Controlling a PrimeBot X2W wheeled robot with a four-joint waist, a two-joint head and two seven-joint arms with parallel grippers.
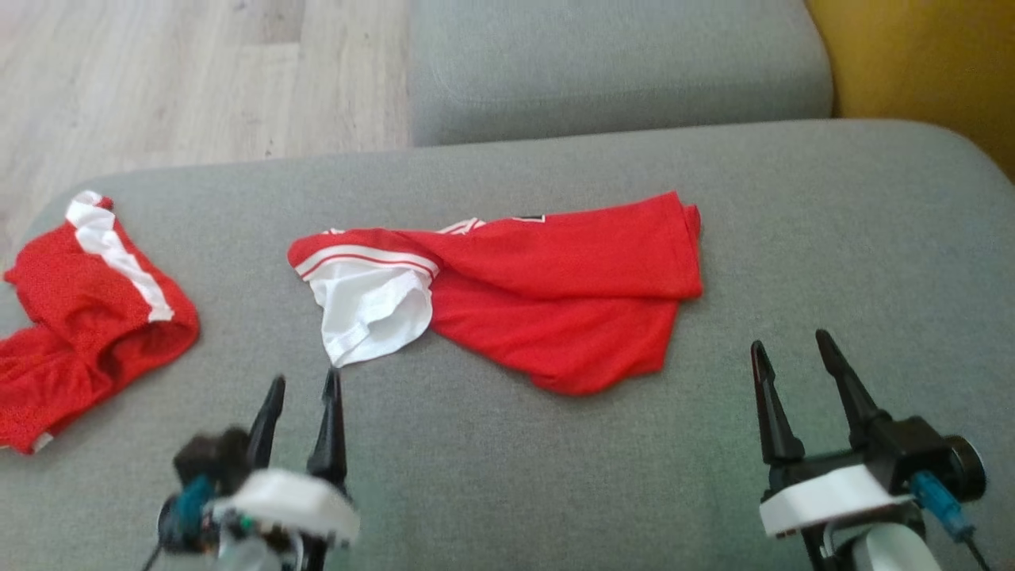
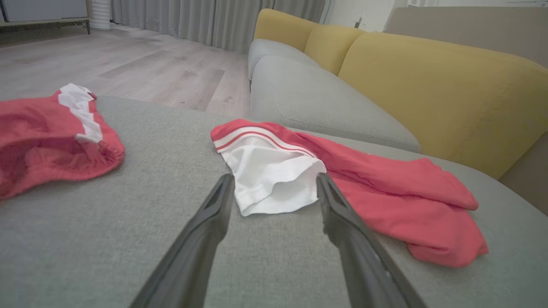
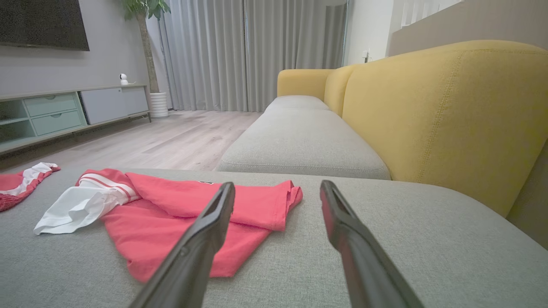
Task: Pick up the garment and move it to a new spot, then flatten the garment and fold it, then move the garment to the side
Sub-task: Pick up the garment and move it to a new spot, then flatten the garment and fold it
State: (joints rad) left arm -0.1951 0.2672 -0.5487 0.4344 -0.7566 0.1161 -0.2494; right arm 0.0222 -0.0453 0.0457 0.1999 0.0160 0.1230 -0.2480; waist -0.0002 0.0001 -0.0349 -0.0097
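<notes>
A red garment (image 1: 555, 293) with a white striped sleeve lies crumpled in the middle of the grey sofa cushion (image 1: 507, 476); it also lies ahead in the left wrist view (image 2: 385, 188) and the right wrist view (image 3: 180, 209). My left gripper (image 1: 304, 382) stands open just in front of the white sleeve (image 2: 269, 179), apart from it and holding nothing. My right gripper (image 1: 789, 341) is open too, near the garment's right end, with nothing between its fingers (image 3: 209, 222).
A second red garment with a white stripe (image 1: 79, 317) lies bunched at the cushion's left edge. Another grey cushion (image 1: 618, 63) and a yellow backrest (image 3: 449, 115) lie beyond. Wooden floor (image 1: 158, 79) is at the far left.
</notes>
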